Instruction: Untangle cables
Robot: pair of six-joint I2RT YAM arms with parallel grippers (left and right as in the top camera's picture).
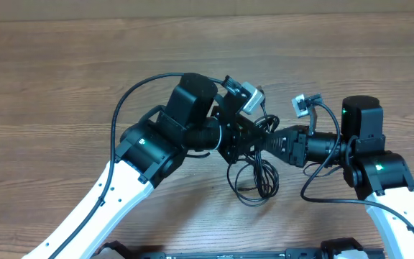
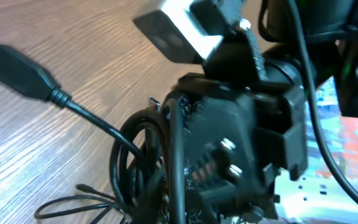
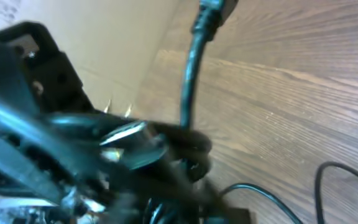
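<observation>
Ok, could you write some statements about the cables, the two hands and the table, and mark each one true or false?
1. The table has a wooden top. True.
2. The cables lie in straight, separate lines. False: they are bunched in loops just below the two hands.
3. The left hand and the right hand point at each other with their tips close together. True.
4. One of the cables is red. False: every cable that shows is black.
5. A black plug shows at the upper left of the left wrist view. True.
</observation>
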